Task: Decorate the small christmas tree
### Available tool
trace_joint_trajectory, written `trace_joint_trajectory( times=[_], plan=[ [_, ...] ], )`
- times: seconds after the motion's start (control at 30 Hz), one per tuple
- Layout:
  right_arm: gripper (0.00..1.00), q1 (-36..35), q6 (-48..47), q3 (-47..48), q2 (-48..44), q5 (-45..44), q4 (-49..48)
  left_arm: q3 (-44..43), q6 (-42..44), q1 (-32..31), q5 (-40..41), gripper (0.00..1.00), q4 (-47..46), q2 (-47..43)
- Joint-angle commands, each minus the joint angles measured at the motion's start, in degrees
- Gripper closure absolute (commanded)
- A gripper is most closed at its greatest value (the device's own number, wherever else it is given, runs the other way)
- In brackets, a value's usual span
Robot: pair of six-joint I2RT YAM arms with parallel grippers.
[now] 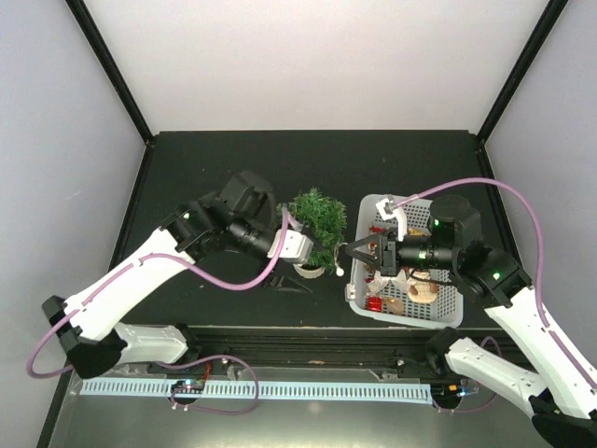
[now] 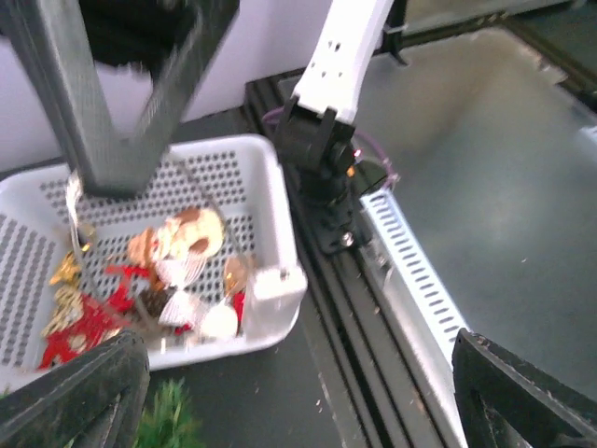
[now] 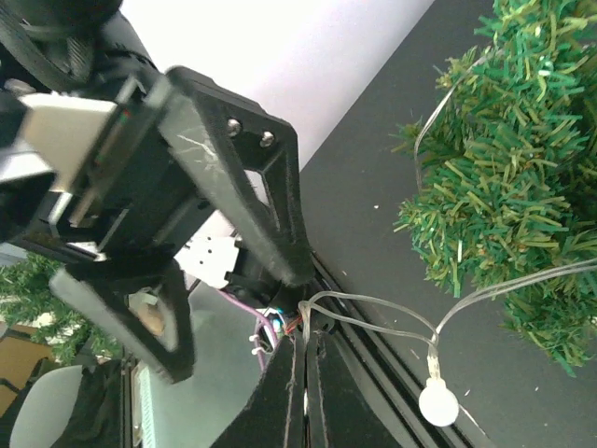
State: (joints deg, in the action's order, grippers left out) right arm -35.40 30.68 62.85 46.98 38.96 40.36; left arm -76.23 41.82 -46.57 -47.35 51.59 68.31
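Observation:
The small christmas tree stands mid-table in its cream pot; its green branches fill the right of the right wrist view. A clear light string with a white round bulb runs from the tree to my right gripper, which is shut on the wire just right of the tree. My left gripper is open and empty beside the pot; in its wrist view the fingers are spread wide over the table, with a tree tip between them.
A white lattice basket of red and gold ornaments stands right of the tree, under my right arm. A dark finger of my left gripper shows in front of the pot. The black rail runs along the table's near edge.

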Motion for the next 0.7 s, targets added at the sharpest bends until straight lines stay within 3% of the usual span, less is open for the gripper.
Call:
trace_joint_trajectory(
  times=[0.0, 0.13, 0.37, 0.67],
  plan=[
    [0.99, -2.02, 3.58, -1.01, -0.30, -1.56, -5.35, -9.73, -0.01, -2.65, -9.00, 0.12, 6.94, 6.76],
    [0.99, -2.80, 4.95, -0.86, 0.58, -2.62, -6.98, -12.89, 0.33, -4.83, -10.15, 0.13, 8.99, 10.51],
    [0.99, -3.27, 5.62, 0.57, 1.16, -3.89, -7.78, -7.92, -1.56, -5.82, -7.69, 0.13, 4.44, 9.97],
    [0.99, -3.61, 7.38, -0.01, 1.28, -3.39, -10.64, -3.81, -9.48, -5.90, 4.06, 0.13, -6.99, 9.44]
  ],
)
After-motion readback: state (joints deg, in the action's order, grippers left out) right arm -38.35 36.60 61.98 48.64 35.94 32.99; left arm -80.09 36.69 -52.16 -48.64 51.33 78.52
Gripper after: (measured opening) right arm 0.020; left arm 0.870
